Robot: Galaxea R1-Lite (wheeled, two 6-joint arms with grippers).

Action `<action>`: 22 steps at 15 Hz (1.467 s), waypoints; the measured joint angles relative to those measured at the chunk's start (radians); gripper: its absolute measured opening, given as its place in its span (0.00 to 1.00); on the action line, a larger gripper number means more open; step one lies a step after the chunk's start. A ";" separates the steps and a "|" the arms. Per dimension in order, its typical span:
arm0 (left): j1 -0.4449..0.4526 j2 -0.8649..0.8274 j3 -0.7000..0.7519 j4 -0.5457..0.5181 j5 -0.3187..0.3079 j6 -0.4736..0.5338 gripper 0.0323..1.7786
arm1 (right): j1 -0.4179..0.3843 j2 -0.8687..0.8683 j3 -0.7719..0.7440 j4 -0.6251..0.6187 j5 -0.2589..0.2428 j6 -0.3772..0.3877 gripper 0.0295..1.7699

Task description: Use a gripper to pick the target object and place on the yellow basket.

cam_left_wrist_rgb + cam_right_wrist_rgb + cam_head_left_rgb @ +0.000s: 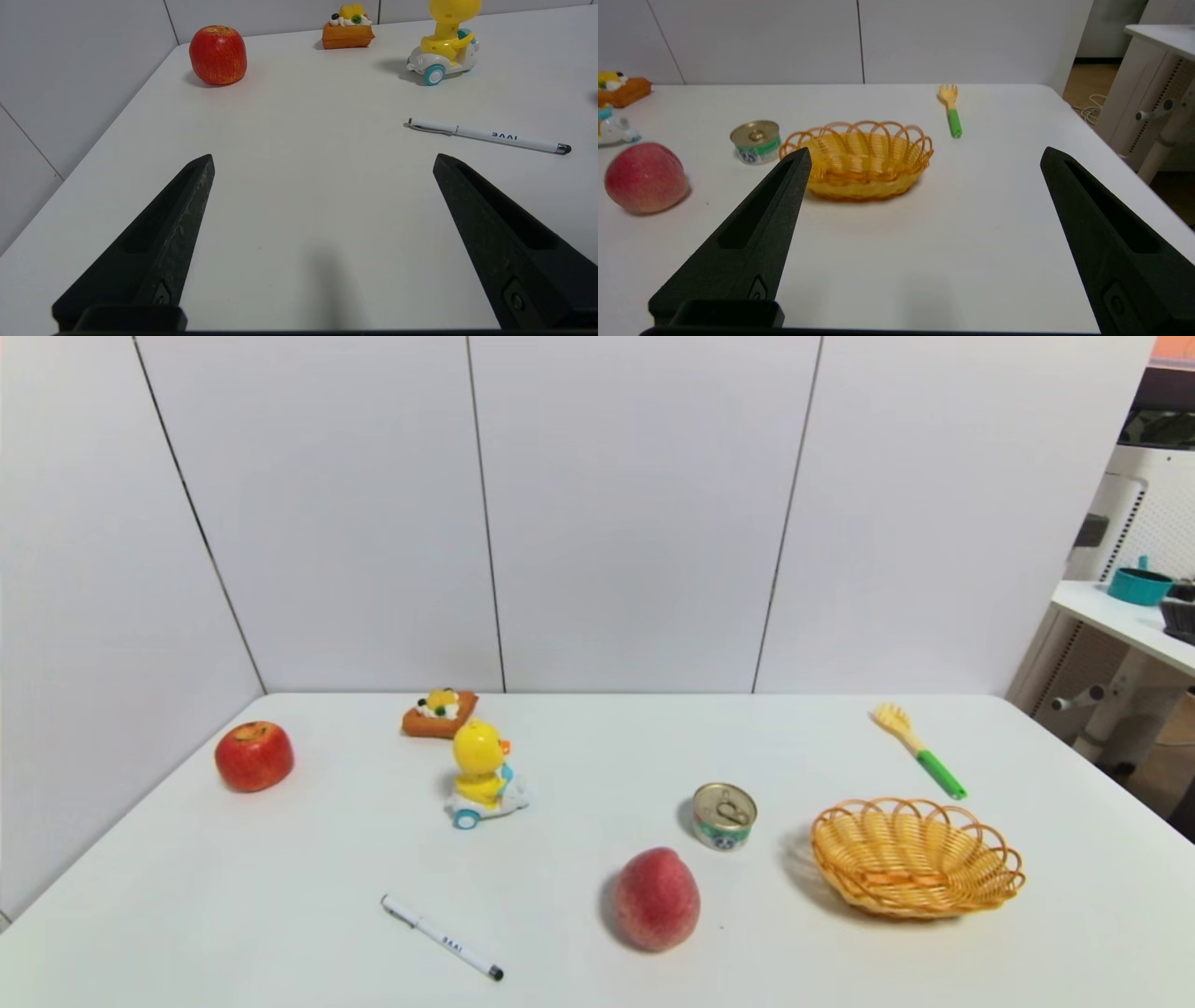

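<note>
The toy fork [918, 749] [951, 110], pale yellow pronged head and green handle, lies flat at the table's far right, just behind the yellow basket [916, 859] [861, 160]. The basket is empty. Neither arm shows in the head view. My right gripper [924, 156] hovers open over bare table in front of the basket, well short of the fork, nothing between its fingers. My left gripper [322, 158] is open over bare table near the front left, also holding nothing.
A tin can [724, 816] and a peach [656, 899] sit left of the basket. A white pen [442, 936], duck toy car [483, 774], toy cake [439, 713] and red apple [254, 755] lie farther left. The table's right edge [1102, 775] is close to the fork.
</note>
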 joint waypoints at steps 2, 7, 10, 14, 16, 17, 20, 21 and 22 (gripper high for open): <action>0.000 0.000 0.000 0.000 0.000 0.000 0.95 | -0.006 0.124 -0.135 0.000 -0.006 0.002 0.96; 0.000 0.000 0.000 0.000 0.000 0.000 0.95 | -0.019 0.478 -0.459 -0.003 -0.144 0.015 0.96; 0.000 0.000 0.000 0.000 0.000 0.000 0.95 | -0.031 0.683 -0.634 0.004 -0.171 0.048 0.96; 0.000 0.000 0.000 0.000 0.000 0.001 0.95 | -0.061 0.929 -0.825 0.006 -0.168 0.050 0.96; 0.000 0.000 0.000 0.000 0.000 0.000 0.95 | -0.067 1.037 -0.902 0.007 -0.164 0.047 0.96; 0.000 0.000 0.000 0.000 0.000 0.001 0.95 | -0.070 1.089 -0.934 0.006 -0.164 0.040 0.96; 0.000 0.000 0.000 0.000 0.000 0.001 0.95 | -0.088 1.242 -1.006 0.007 -0.160 -0.025 0.96; 0.000 0.000 0.000 0.000 0.000 0.000 0.95 | -0.092 1.286 -1.018 0.014 -0.153 -0.051 0.96; 0.000 0.000 0.000 0.000 0.000 0.001 0.95 | -0.095 1.329 -1.028 0.027 -0.138 -0.072 0.96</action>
